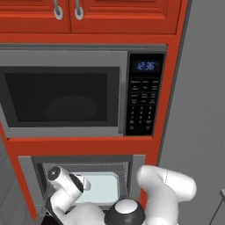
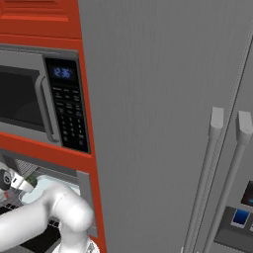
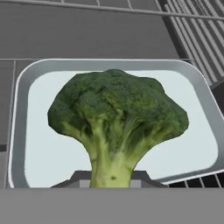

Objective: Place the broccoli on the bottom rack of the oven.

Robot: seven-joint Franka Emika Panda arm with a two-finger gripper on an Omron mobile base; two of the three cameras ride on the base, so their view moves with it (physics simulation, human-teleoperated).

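Observation:
The broccoli, a dark-green floret on a pale stem, stands upright in the hand view with my gripper shut on its stem base. It hangs just above a pale whitish-blue tray inside the oven. Thin grey rack wires show past the tray's corner; I cannot tell which shelf they belong to. In the right base view a speck of green broccoli shows at the gripper inside the cavity. In the left base view the arm's wrist reaches into the oven opening beside the tray.
A black-windowed microwave with keypad sits above the oven in a red cabinet. To the right stands a tall grey fridge with two handles. Oven side frame is close to my elbow.

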